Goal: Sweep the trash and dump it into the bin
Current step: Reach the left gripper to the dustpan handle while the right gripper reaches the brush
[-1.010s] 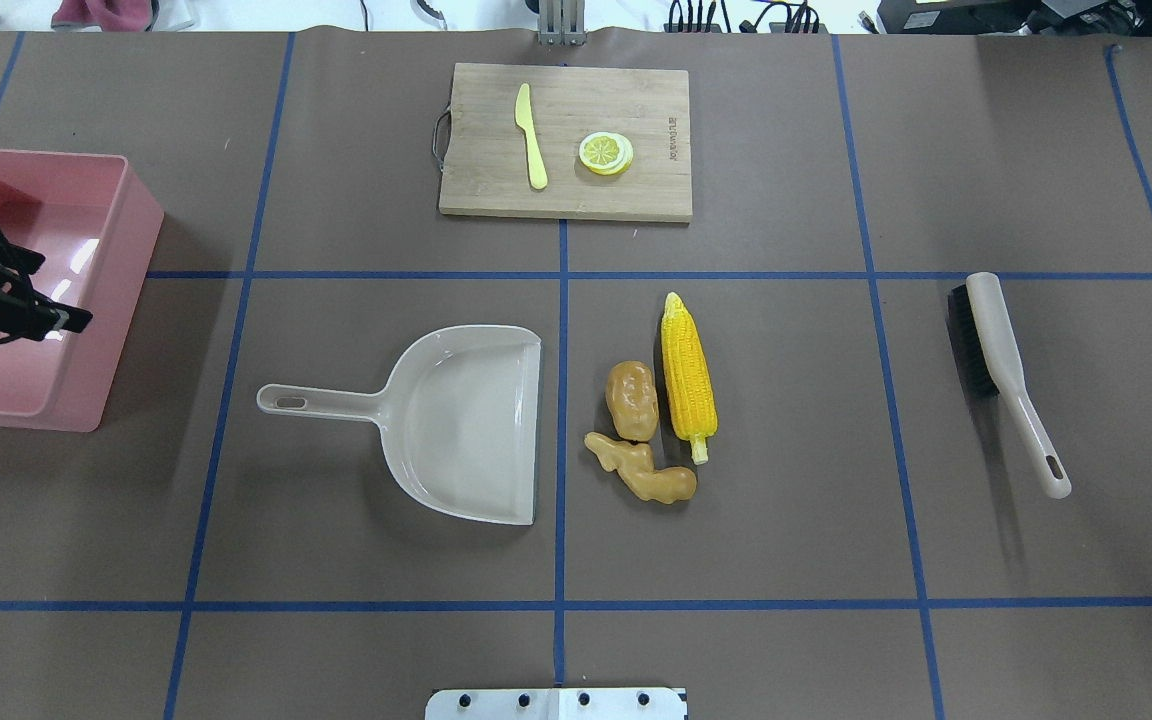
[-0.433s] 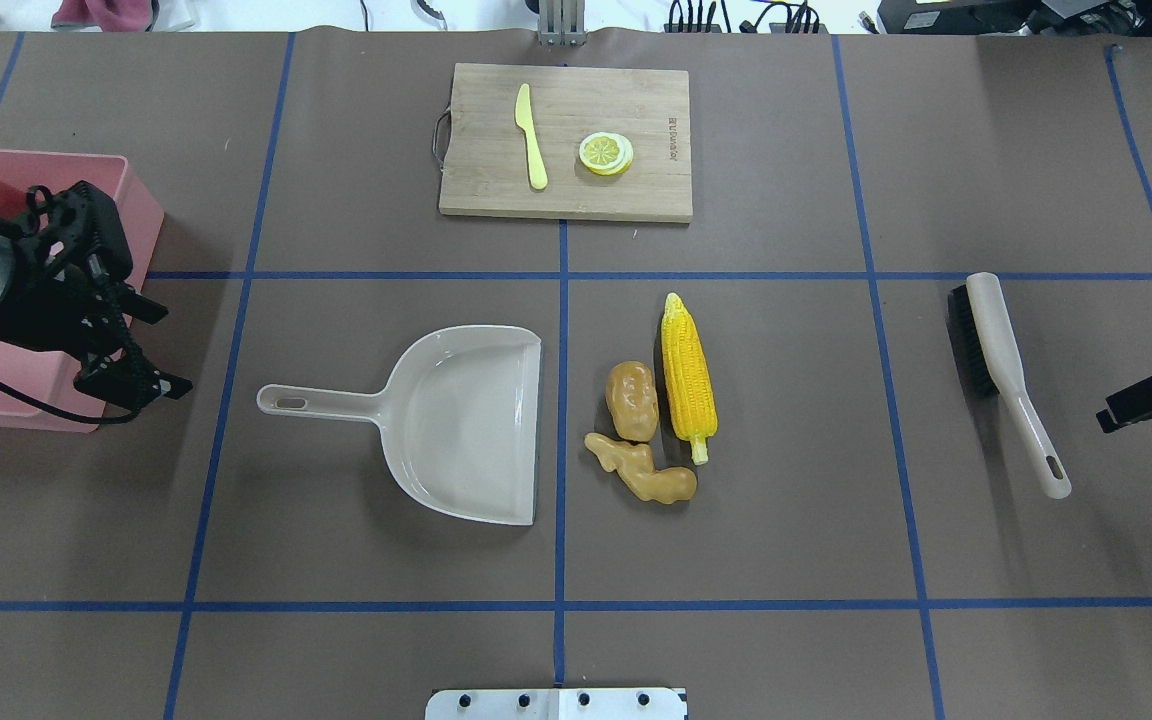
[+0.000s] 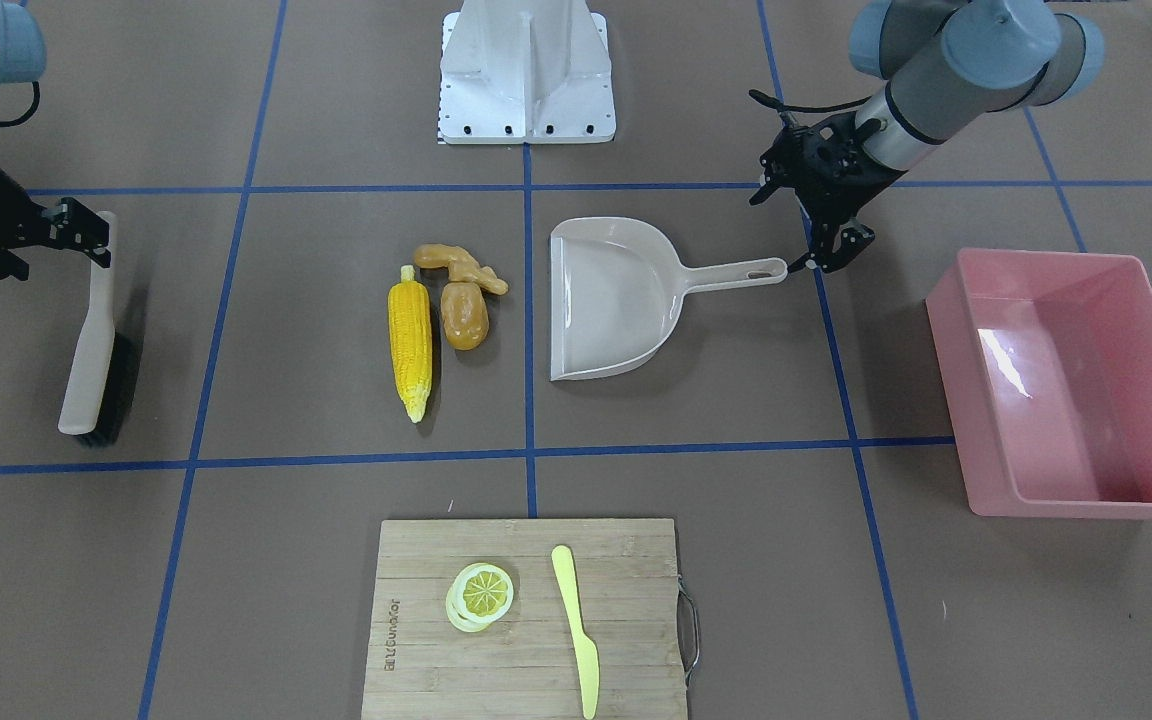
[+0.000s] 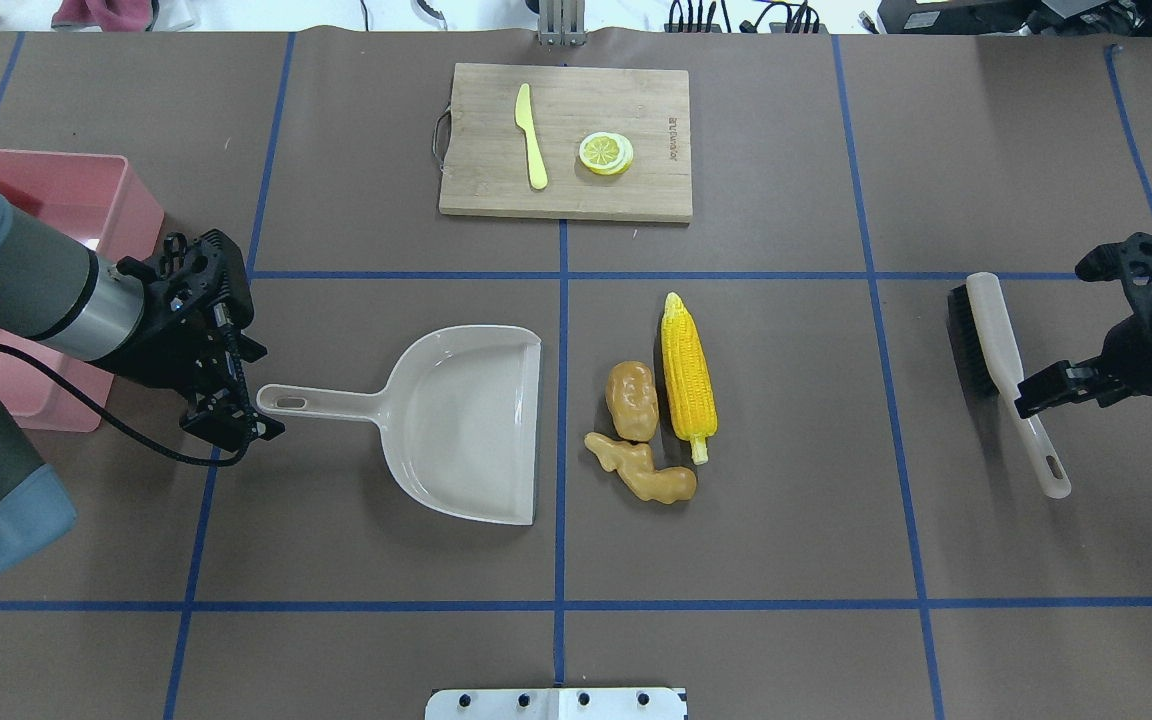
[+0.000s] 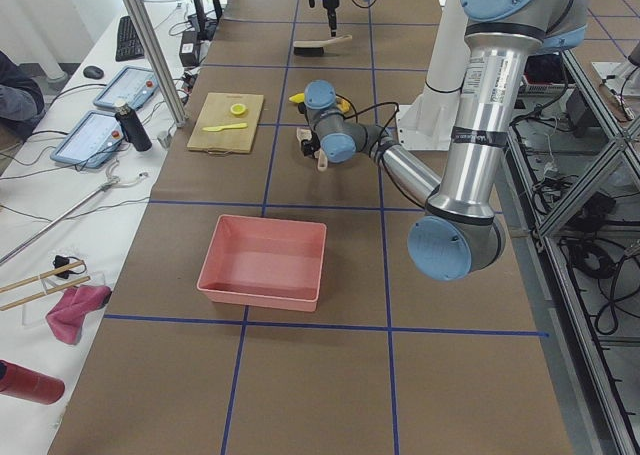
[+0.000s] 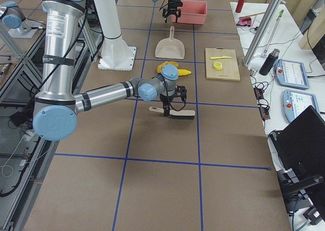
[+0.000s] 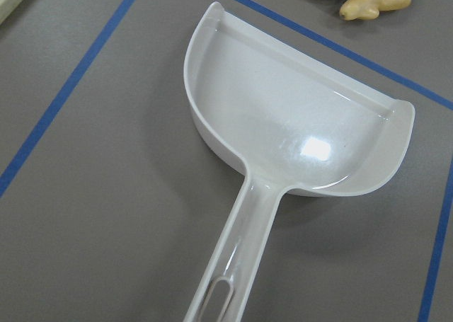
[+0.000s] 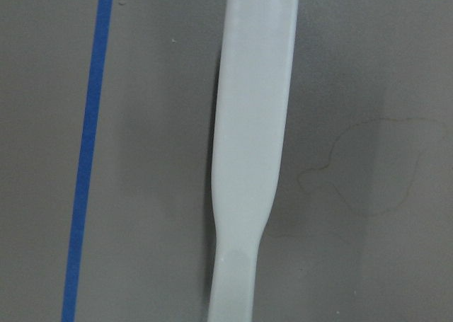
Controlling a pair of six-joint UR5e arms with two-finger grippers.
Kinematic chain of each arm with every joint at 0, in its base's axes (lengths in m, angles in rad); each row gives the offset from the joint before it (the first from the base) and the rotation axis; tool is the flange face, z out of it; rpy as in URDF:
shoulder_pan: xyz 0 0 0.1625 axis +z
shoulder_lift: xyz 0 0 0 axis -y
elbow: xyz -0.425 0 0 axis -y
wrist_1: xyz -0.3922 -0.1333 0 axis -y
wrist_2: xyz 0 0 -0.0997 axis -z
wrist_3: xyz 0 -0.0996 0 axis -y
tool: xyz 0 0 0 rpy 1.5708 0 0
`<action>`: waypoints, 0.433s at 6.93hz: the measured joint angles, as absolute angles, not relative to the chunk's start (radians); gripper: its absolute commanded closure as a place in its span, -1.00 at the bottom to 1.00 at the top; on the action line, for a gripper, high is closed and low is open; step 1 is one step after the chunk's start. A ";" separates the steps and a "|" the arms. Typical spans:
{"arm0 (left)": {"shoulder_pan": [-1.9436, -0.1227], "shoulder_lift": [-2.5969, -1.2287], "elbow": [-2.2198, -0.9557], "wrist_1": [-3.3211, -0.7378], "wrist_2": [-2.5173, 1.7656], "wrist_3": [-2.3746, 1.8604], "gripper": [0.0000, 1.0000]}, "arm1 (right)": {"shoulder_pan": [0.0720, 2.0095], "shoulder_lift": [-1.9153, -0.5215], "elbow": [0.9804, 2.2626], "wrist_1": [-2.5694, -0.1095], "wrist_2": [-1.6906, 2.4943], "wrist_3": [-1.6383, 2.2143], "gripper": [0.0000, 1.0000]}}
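Observation:
The corn cob (image 4: 688,375), potato (image 4: 632,400) and ginger root (image 4: 641,470) lie together just right of the beige dustpan (image 4: 466,420). The pink bin (image 4: 66,180) stands at the far left, partly hidden by my left arm. My left gripper (image 4: 254,392) is open at the end of the dustpan's handle (image 3: 736,272), with nothing in it. The left wrist view shows the dustpan (image 7: 297,131) and the ginger's tip (image 7: 379,0). My right gripper (image 4: 1034,392) is open over the brush's handle (image 8: 251,145), close above it.
A brush (image 4: 996,360) with black bristles lies at the right. A wooden cutting board (image 4: 476,190) at the back middle bears a yellow-green knife (image 4: 532,135) and a lemon slice (image 4: 604,153). The robot's base plate (image 3: 526,70) is at the near edge.
My left gripper moved right from over the bin to the dustpan handle's end. My right gripper moved left from the table's edge to the brush handle. Objects have not moved.

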State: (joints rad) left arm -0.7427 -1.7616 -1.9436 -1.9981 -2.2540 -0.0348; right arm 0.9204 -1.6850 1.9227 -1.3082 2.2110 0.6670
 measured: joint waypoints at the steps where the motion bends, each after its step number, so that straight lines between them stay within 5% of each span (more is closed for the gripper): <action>1: -0.734 -1.773 -1.944 -1.997 -2.251 -0.036 -0.96 | 0.907 -1.675 1.898 -1.307 2.203 0.675 -1.00; 3: -0.726 -1.787 -1.941 -1.996 -2.251 -0.040 -0.96 | 0.877 -1.662 1.864 -1.309 2.202 0.707 -1.00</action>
State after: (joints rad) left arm -0.7260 -1.7867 -1.9414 -1.9958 -2.2515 -0.0397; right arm 0.8767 -1.6621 1.8643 -1.3091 2.2025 0.7067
